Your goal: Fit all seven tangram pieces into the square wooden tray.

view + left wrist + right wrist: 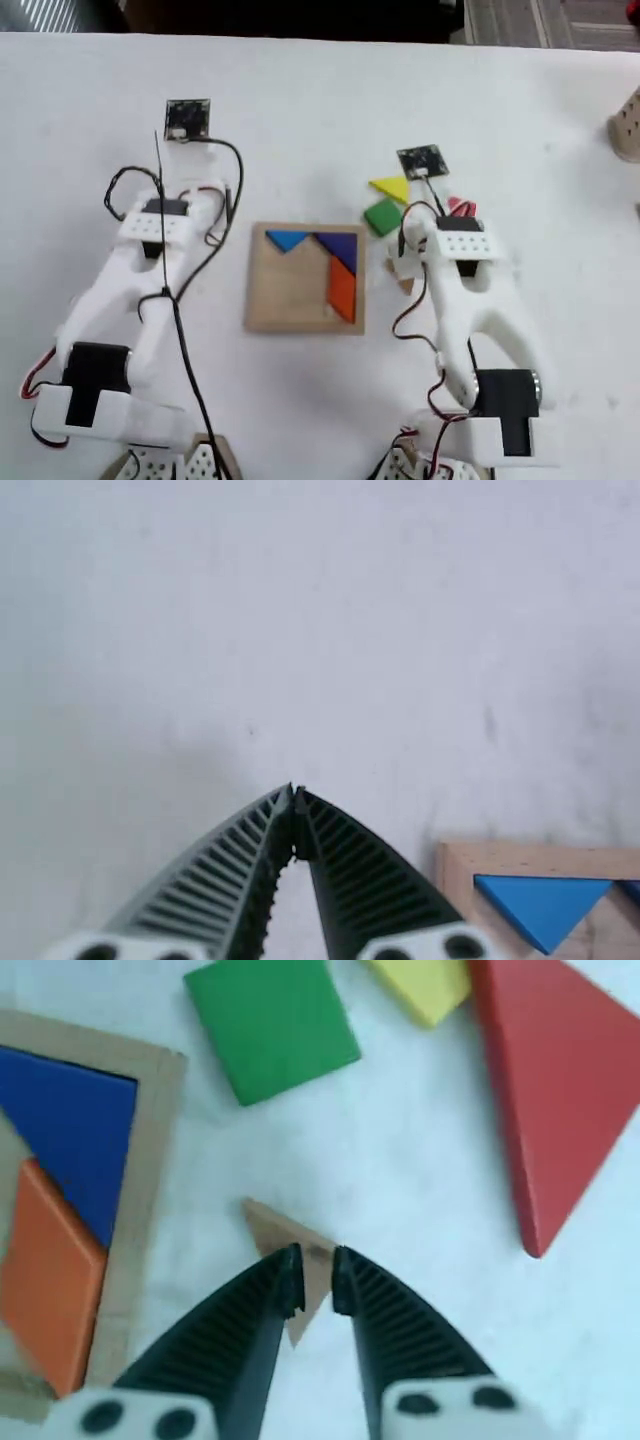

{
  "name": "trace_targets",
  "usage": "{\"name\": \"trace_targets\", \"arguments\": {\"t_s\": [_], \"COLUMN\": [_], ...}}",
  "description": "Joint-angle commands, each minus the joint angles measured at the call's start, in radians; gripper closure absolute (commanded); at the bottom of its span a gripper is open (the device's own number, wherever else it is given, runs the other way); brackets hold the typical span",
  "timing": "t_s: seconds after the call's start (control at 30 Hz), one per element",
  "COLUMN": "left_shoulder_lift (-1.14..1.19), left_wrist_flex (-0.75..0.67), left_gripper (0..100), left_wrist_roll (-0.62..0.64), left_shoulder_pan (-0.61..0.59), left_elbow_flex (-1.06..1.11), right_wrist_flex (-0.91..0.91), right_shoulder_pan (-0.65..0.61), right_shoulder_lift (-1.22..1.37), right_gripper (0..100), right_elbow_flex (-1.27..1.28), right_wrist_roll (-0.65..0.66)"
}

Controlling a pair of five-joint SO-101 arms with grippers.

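- While the left arm [130, 270] lies stretched forward over the table [320, 90] to the left of the tray [262, 300], the left gripper [295, 798] hangs with its jaws closed tip to tip and nothing between them, just off the tray's far left corner.
- Right of the tray, the right arm [475, 290] is stretched forward too, and the right gripper [316, 1265] points down with a narrow gap between its jaws, straddling one corner of the tan triangle [275, 1230]; whether the pads press it cannot be told.
- That triangle lies flat on the table, just beside the tray's right rim.
- Inside the tray, a light blue triangle [287, 240] and a dark blue triangle [340, 245] sit along the far rim, and an orange piece [342, 290] lies against the right rim; the tray's left and near parts show bare wood.
- Off the tray's far right corner lie a green square [272, 1025], a yellow piece [420, 985] and a red triangle [555, 1080], close together.
- Beyond the tray's far rim and to its left, open white table spreads out.
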Motion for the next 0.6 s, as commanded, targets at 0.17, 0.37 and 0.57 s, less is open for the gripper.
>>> {"name": "trace_targets", "arguments": {"t_s": [0.17,0.37,0.57], "left_shoulder_lift": [-0.004,-0.004,-0.004], "left_wrist_flex": [-0.023,-0.023,-0.023], "left_gripper": [98,98,98], "left_wrist_roll": [-0.009,-0.009,-0.009], "left_shoulder_pan": [-0.005,-0.004,-0.004], "left_elbow_flex": [-0.015,-0.015,-0.015], "right_wrist_flex": [0.048,0.050,0.173], "right_shoulder_pan": [-0.081,-0.081,-0.068], "right_shoulder_lift": [-0.042,0.064,0.202], "right_gripper": [77.0,80.0,80.0], "right_elbow_flex": [-0.003,-0.035,-0.190], "right_wrist_roll": [0.166,0.230,0.284]}}
